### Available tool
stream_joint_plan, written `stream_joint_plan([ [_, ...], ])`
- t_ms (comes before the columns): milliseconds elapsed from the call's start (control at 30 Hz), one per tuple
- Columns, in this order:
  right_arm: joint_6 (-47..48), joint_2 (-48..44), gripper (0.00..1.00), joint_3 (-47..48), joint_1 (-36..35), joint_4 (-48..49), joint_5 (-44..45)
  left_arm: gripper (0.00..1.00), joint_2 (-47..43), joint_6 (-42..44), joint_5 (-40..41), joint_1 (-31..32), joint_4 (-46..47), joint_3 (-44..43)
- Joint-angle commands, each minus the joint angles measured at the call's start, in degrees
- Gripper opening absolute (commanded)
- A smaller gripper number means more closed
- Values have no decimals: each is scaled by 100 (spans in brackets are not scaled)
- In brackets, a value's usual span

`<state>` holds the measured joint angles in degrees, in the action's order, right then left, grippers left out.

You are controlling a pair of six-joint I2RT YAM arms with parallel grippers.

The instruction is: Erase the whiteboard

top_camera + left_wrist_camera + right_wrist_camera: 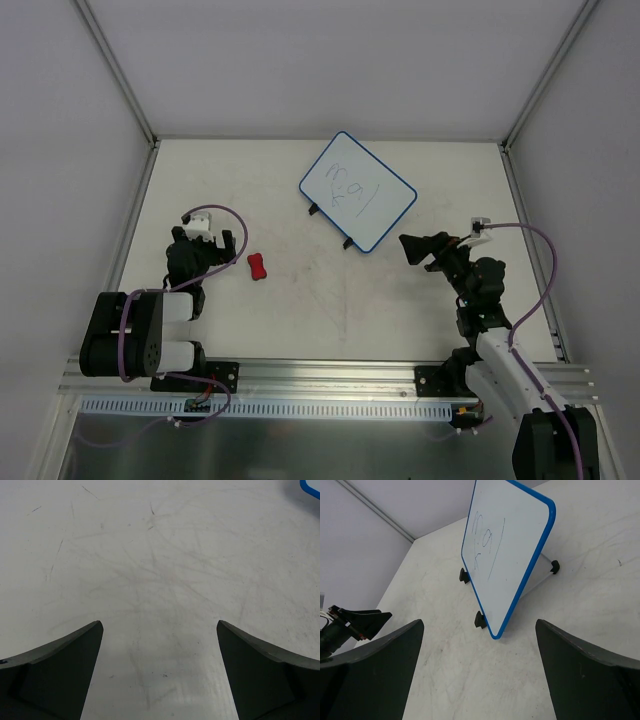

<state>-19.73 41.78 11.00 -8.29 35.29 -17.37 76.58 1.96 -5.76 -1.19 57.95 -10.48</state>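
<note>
The whiteboard (358, 190), white with a blue rim and small black feet, stands tilted at the back centre of the table, with handwritten marks on its face. The right wrist view shows the whiteboard (505, 545) just ahead. The red eraser (258, 267) lies on the table, left of centre. My left gripper (207, 243) is open, a short way left of the eraser, and only bare table shows between its fingers (75, 665). My right gripper (415, 250) is open and empty, pointing at the board's near right corner from close by. A blue corner of the whiteboard (310, 487) peeks into the left wrist view.
White walls and aluminium posts (120, 75) enclose the table on three sides. An aluminium rail (330, 375) runs along the near edge, where both arm bases are bolted. The left gripper (360, 622) shows at the left edge of the right wrist view.
</note>
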Motion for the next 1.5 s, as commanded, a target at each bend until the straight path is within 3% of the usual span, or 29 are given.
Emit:
stream_joint_plan([
  [0, 232, -100, 99, 16, -49, 268, 146, 99, -55, -37, -48, -30, 243, -121],
  [233, 390, -21, 99, -63, -49, 286, 216, 99, -116, -3, -109, -30, 330, -51],
  [367, 399, 172, 99, -28, -49, 330, 137, 99, -704, -37, -84, -30, 200, 125],
  [500, 469, 129, 99, -98, -50, 452, 84, 99, -1706, -361, 337, -22, -1169, -155],
  [633, 505, 137, 99, -99, -49, 453, 93, 99, -2400, -1798, 1785, -30, -3304, -937],
  [667, 505, 146, 99, -107, -49, 453, 84, 99, -2428, -2152, 2537, -39, -4169, -1243],
  [733, 522, 146, 99, -107, -58, 453, 23, 99, -2437, -3343, 3279, -30, -4992, -1456],
  [767, 566, 155, 99, -133, -58, 487, -21, 99, -2463, -3542, 3570, -39, -5257, -1466],
  [933, 496, 286, 99, -230, -49, 830, -109, 99, -2753, -2903, 2387, -65, -4759, -1264],
  [1067, 321, 943, 99, -160, -58, 1198, -179, 99, -2858, -3192, 2237, -65, -4820, -1141],
  [1300, 118, 2271, 99, -64, -41, 2718, -460, 99, -2991, -3307, 1973, -65, -4908, -1070],
  [1467, 22, 2948, 99, 331, -58, 3132, -601, 99, -2964, -3272, 1877, -66, -4916, -1070],
])
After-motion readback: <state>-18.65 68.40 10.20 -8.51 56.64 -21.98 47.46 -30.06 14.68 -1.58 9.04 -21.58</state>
